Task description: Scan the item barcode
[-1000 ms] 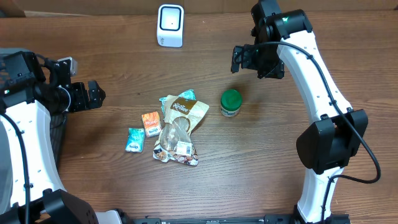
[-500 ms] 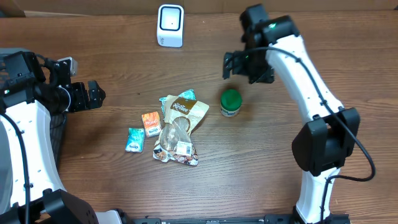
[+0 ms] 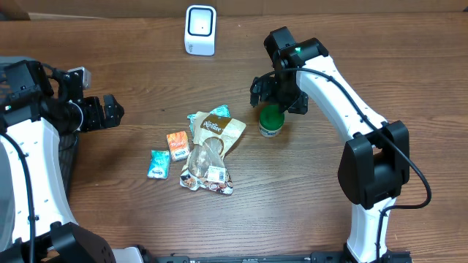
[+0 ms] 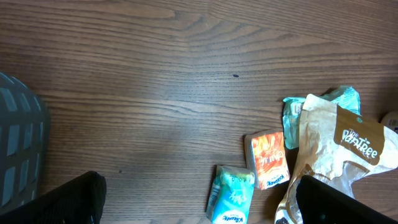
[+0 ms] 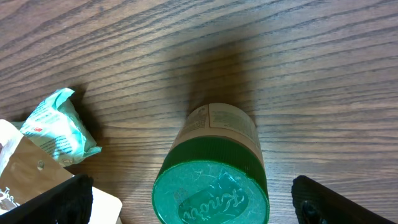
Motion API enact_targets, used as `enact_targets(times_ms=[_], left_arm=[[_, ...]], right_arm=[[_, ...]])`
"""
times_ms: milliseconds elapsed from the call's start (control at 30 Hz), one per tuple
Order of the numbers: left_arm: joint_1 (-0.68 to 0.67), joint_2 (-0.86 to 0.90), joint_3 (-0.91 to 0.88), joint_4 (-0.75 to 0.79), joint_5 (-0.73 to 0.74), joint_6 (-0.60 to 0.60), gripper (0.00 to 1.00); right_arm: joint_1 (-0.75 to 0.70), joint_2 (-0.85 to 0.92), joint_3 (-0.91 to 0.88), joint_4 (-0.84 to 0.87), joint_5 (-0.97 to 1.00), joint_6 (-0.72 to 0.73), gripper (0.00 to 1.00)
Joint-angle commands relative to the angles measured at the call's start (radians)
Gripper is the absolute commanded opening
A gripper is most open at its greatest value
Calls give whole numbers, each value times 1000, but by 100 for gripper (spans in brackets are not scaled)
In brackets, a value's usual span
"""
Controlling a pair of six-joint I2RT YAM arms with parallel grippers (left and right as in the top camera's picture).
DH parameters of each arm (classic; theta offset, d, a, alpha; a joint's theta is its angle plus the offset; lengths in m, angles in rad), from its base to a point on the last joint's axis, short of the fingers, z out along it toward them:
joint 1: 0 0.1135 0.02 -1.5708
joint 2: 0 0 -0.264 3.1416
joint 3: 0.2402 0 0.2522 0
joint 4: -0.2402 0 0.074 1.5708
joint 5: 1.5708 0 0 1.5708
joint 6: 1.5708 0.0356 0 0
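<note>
- Overhead: the right gripper [image 3: 274, 98] hangs with jaws spread wide and empty, just over the green-lidded jar [image 3: 271, 121], right of centre on the desk [image 3: 307, 212].
- Overhead: the white scanner [image 3: 200, 29] stands at top centre, well apart from the jar. The left gripper [image 3: 111, 111] is at the left edge, wide and empty.
- Left wrist: an orange packet [image 4: 269, 159], a teal packet [image 4: 230, 194] and a brown pouch [image 4: 339, 146] lie at lower right.
- Right wrist: the jar stands upright at bottom centre between the 2 fingers [image 5: 65, 199], touching neither.
</note>
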Motion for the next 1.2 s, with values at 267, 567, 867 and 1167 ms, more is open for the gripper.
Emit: enact_targets(times_ms=[267,567,867,1167], left_arm=[[-6,0,20,1,14,22,100],[-6,0,20,1,14,22,100],[-6,0,20,1,14,22,100],[-6,0,20,1,14,22,100]], right_arm=[[5,-16,-66,35,5,51,99],[6,-16,-98,50,6,49,96],[6,-16,-98,15,6,-3,63],[6,-16,-81,43,8,-173,39]])
